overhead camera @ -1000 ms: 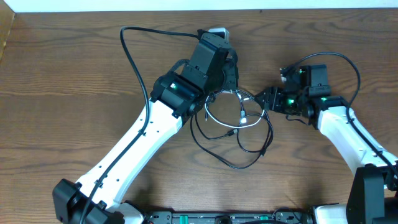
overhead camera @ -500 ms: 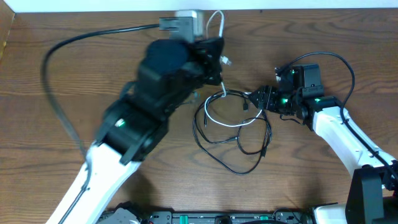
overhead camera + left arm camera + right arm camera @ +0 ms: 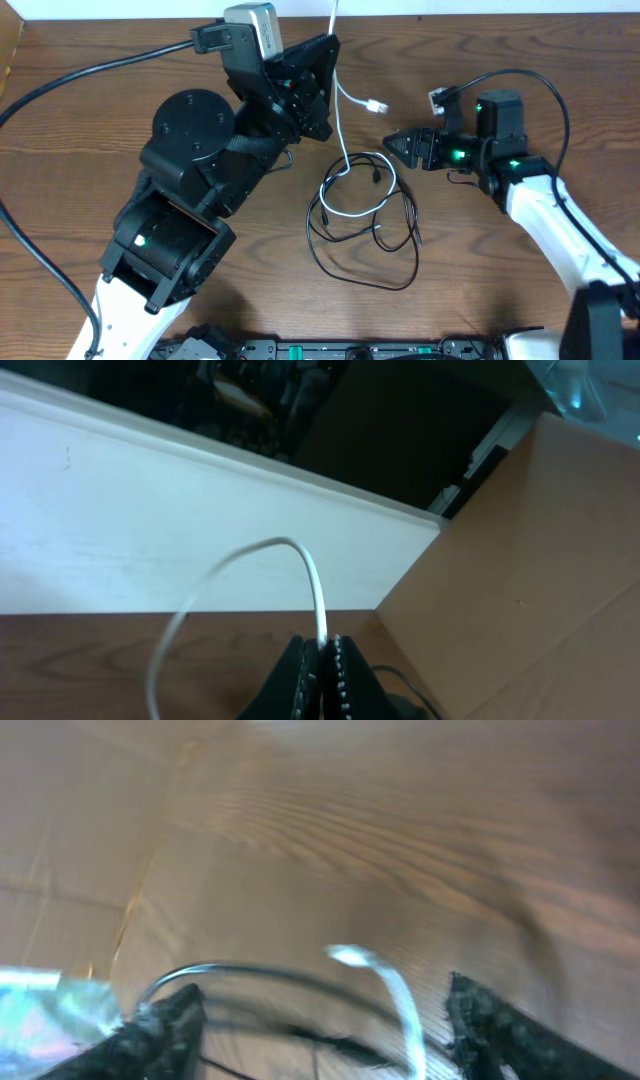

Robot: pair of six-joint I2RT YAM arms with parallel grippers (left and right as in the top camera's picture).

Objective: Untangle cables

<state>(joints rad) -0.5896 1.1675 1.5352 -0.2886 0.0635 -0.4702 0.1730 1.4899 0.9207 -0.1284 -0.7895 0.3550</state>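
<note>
My left gripper (image 3: 329, 45) is raised high and shut on the white cable (image 3: 344, 140). In the left wrist view the jaws (image 3: 322, 650) pinch the white cable (image 3: 300, 555), which arcs up and away. The white cord hangs down to the table, its plug (image 3: 377, 106) free, its lower loop lying in the black cable (image 3: 398, 268). My right gripper (image 3: 398, 143) is open to the right of the cords and holds nothing. In the right wrist view its jaws (image 3: 330, 1025) stand wide apart, with the blurred white cable (image 3: 395, 1005) and the black cable (image 3: 250, 970) between them.
The left arm (image 3: 190, 180) looms large over the table's left half. Its thick black wire (image 3: 95, 70) runs off to the left. A white wall edge (image 3: 480, 8) borders the table at the back.
My left arm has risen and swung back with the white cable, drawing it up out of the black loops. The right gripper has lifted slightly and shifted left. The bundle has slid a little forward.
</note>
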